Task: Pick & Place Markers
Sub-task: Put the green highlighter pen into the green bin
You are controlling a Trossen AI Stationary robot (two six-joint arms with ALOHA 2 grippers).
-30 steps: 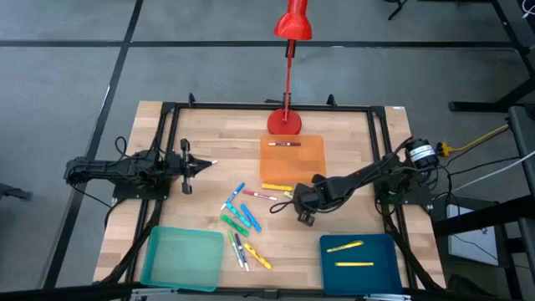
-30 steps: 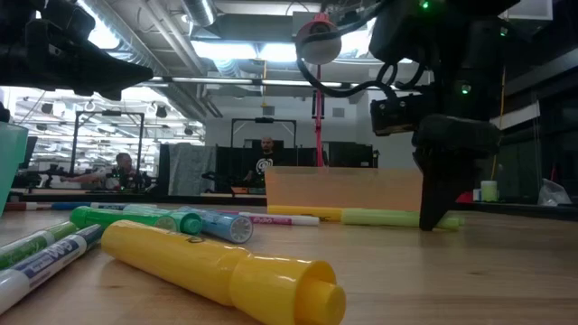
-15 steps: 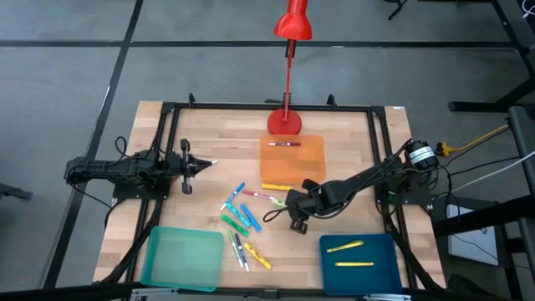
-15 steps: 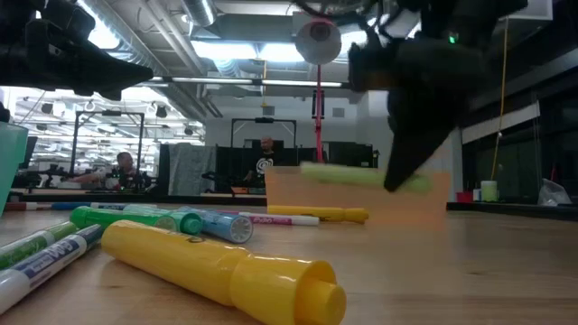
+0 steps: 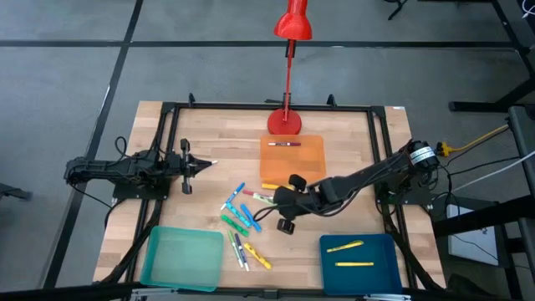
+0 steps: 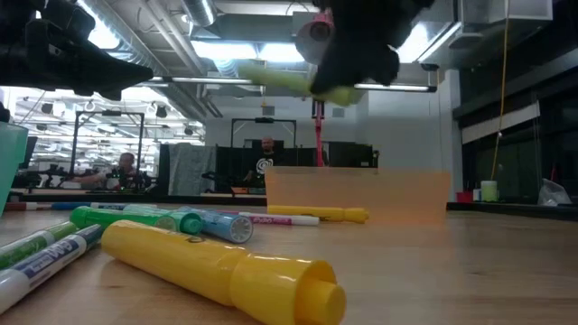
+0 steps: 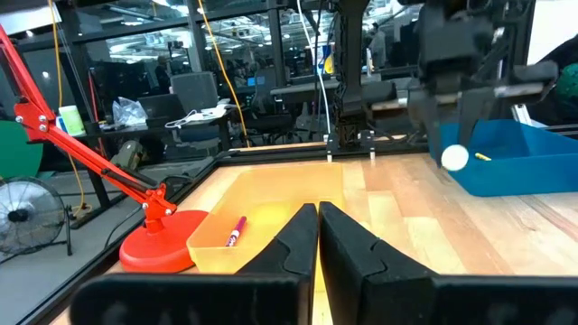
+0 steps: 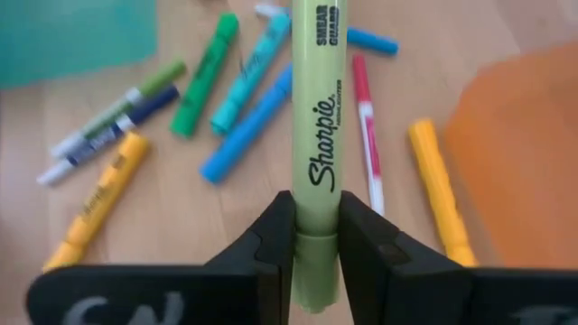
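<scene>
Right wrist view: right hand [image 8: 315,236] around yellow-green "Sharpie" marker [image 8: 316,135].

Bright, even light; low view's foreground blurred.

Robotics lab or workshop: pale wooden worktable [image 5: 334,134] in a black metal frame [image 5: 251,106]; exposed ceiling ducts [image 6: 172,36]; far rows of desks and black office chairs [image 7: 194,90].

We see a red desk lamp [image 5: 288,75] at the wooden bench's [image 5: 351,150] far edge, an orange tray [image 5: 305,159] just before its base, and teal [image 5: 180,257] and blue [image 5: 372,266] trays along the near edge.
</scene>
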